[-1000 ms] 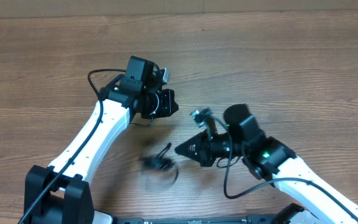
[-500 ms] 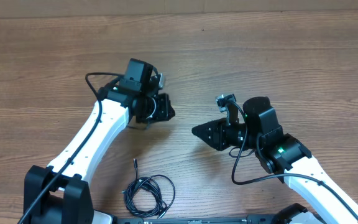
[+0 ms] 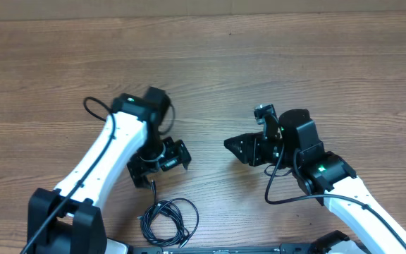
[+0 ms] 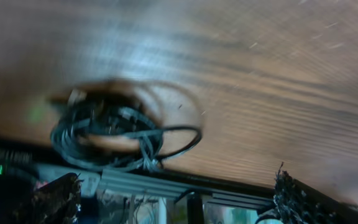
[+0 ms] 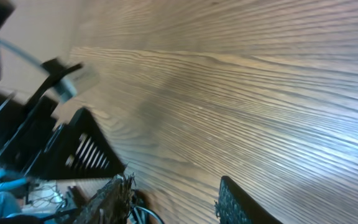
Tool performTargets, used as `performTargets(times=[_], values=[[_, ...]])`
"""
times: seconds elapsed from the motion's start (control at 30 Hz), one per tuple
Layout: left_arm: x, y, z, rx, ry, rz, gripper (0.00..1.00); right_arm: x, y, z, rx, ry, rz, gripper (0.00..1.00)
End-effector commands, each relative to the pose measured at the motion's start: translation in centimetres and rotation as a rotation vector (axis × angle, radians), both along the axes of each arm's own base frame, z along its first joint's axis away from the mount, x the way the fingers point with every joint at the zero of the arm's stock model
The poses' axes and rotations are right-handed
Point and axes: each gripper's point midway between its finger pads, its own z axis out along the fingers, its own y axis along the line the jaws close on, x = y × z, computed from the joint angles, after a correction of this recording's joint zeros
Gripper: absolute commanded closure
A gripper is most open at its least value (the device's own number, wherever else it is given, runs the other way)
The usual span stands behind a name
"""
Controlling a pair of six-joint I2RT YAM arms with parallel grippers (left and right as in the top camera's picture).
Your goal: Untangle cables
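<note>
Black cables (image 3: 169, 220) coiled overhead, blurred from left wrist, left hand (image 3: 161, 164) wide open, empty, right hand (image 3: 237, 147) part-open, empty

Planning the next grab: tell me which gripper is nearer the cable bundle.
The left gripper, just beside the cable bundle and pointing towards it; the right gripper sits farther off.

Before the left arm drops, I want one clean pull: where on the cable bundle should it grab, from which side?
Likely the free plug end sticking out of the cable bundle toward the left pincer. It lies clear of the loops, so coming from above, jaws across the strand, should catch one cord, not the coil.
</note>
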Motion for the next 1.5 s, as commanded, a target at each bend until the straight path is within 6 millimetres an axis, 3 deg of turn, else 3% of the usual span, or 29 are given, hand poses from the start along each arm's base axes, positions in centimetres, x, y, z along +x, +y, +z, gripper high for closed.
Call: performTargets(times=[0.0, 0.1, 0.2, 0.33, 0.47, 0.57, 0.63, 0.8, 0.83, 0.9, 1.03, 1.13, 1.23, 1.27, 1.3, 1.4, 1.47], values=[[-1.3, 0.5, 0.5, 0.18, 0.039, 0.179, 0.0, 0.7, -1.3, 0.0, -0.031, -0.013, -0.032, 0.57], [-3.4, 1.9, 1.0, 0.377, 0.085, 0.324, 0.0, 0.9, -2.8, -0.7, -0.06, 0.005, -0.056, 0.57], [-4.0, 1.0, 0.4, 0.438, 0.054, 0.394, 0.0, 1.3, -4.5, -1.4, -0.091, 0.016, -0.083, 0.57], [-3.6, -1.7, -2.6, 0.36, -0.029, 0.33, 0.0, 1.5, -6.7, -2.2, -0.13, 0.033, -0.118, 0.57], [-5.2, -1.7, -5.5, 0.379, -0.027, 0.35, 0.0, 1.5, -8.4, -2.7, -0.161, 0.045, -0.136, 0.57], [-5.9, -1.4, -7.7, 0.372, -0.036, 0.347, 0.0, 1.6, -8.5, -2.8, -0.162, 0.047, -0.14, 0.57], [-5.9, -1.5, -8.8, 0.351, -0.053, 0.346, 0.05, 1.5, -8.5, -2.8, -0.162, 0.048, -0.14, 0.57], [-5.2, -1.8, -11.1, 0.291, -0.13, 0.311, 0.9, 1.5, -8.5, -2.9, -0.164, 0.052, -0.14, 0.57], [-5.0, -1.5, -11.3, 0.305, -0.143, 0.312, 0.96, 1.5, -8.5, -2.9, -0.164, 0.052, -0.14, 0.57], [-4.1, -0.9, -11.4, 0.33, -0.196, 0.315, 0.96, 1.5, -8.5, -2.8, -0.163, 0.051, -0.14, 0.57], [-0.1, -1.0, -10.8, 0.31, -0.338, 0.349, 0.96, 1.5, -8.5, -2.9, -0.163, 0.051, -0.14, 0.57], [3.9, -1.7, -9.6, 0.239, -0.438, 0.36, 0.96, 1.5, -8.5, -2.9, -0.163, 0.051, -0.14, 0.57], [9.2, -3.5, -7.4, 0.089, -0.584, 0.264, 0.94, 1.6, -8.5, -2.8, -0.162, 0.048, -0.141, 0.57], [11.9, -4.4, -5.5, 0.009, -0.661, 0.196, 0.89, 1.6, -8.5, -2.8, -0.162, 0.048, -0.141, 0.57], [12.8, -4.7, -4.7, -0.016, -0.686, 0.161, 0.78, 1.6, -8.5, -2.8, -0.162, 0.048, -0.14, 0.57], [13.8, -5.1, -2.9, -0.058, -0.707, 0.059, 0.22, 1.6, -8.5, -2.8, -0.162, 0.048, -0.141, 0.53], [13.3, -5.1, -2.5, -0.058, -0.671, 0.043, 0.17, 1.6, -8.5, -2.8, -0.162, 0.048, -0.141, 0.51]])
